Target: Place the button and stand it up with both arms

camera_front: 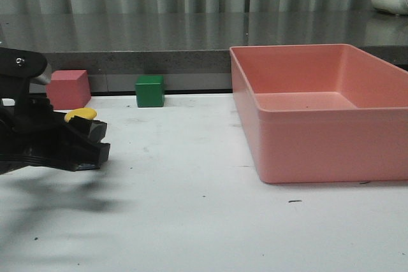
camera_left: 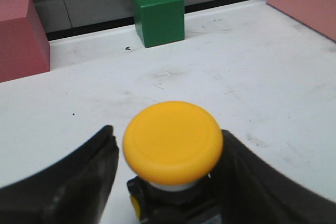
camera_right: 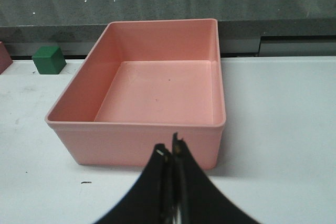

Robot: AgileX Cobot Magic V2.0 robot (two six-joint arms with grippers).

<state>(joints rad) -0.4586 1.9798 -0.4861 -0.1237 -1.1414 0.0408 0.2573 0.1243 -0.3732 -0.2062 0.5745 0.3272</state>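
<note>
Evidently the left tool [camera_left: 170,182] had its fingers open around the button's dark base, yellow cap up, on the white bench [camera_front: 204,176] at its left side, near the red cube [camera_front: 67,88] and green cube [camera_front: 150,90]. The right tool [camera_right: 171,153] hung with fingers pressed together, empty, before the pink bin [camera_right: 142,98]. Backing the left tool away, clear of the button, would likely leave it standing. No writing could be read anywhere.
</note>
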